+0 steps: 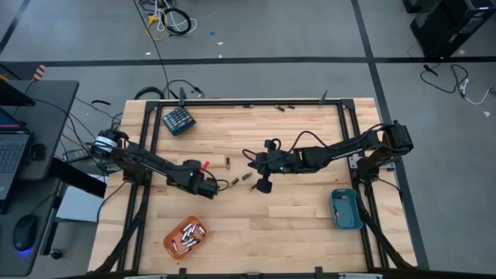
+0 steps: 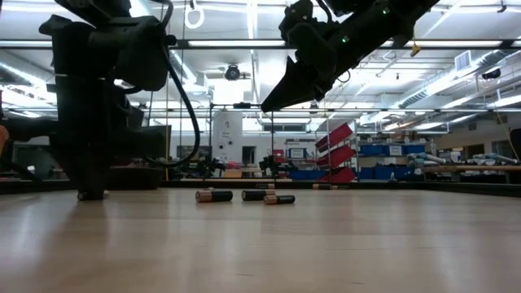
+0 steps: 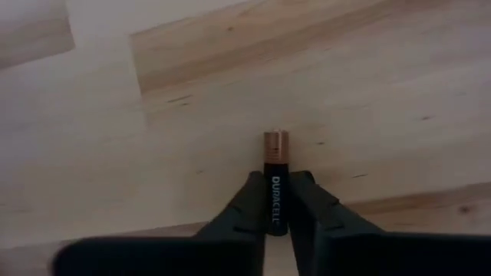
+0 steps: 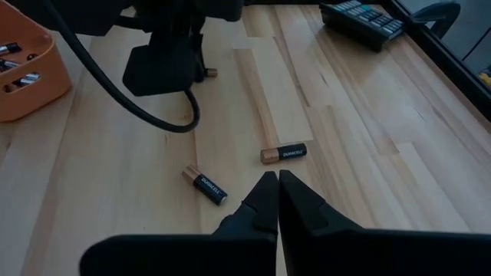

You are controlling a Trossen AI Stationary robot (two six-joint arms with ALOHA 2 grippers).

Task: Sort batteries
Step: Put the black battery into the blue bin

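My left gripper [image 1: 213, 188] stands steeply on the wood near the table's middle, shut on one battery [image 3: 276, 165], a black cell with a copper end. My right gripper [image 4: 273, 178] hangs shut above the table, a little to the right of it, and touches nothing. Two loose batteries [image 4: 284, 153] [image 4: 205, 185] lie flat on the wood just ahead of the right fingertips. An orange tray [image 1: 186, 236] at the near left holds several batteries. A blue tray [image 1: 345, 209] sits at the near right. My left gripper pinches the battery's black body [image 3: 275, 201] between its two fingers, one on each long side. The fingers come steeply from above. The copper end [image 3: 276, 144] sticks out beyond the fingertips. The battery lies on the wood.
A dark teal keypad block [image 1: 178, 120] lies at the far left. A few more batteries [image 1: 283, 107] lie along the table's far edge. Black frame rails run along the table's sides. Bare wood stretches between the two trays at the near side.
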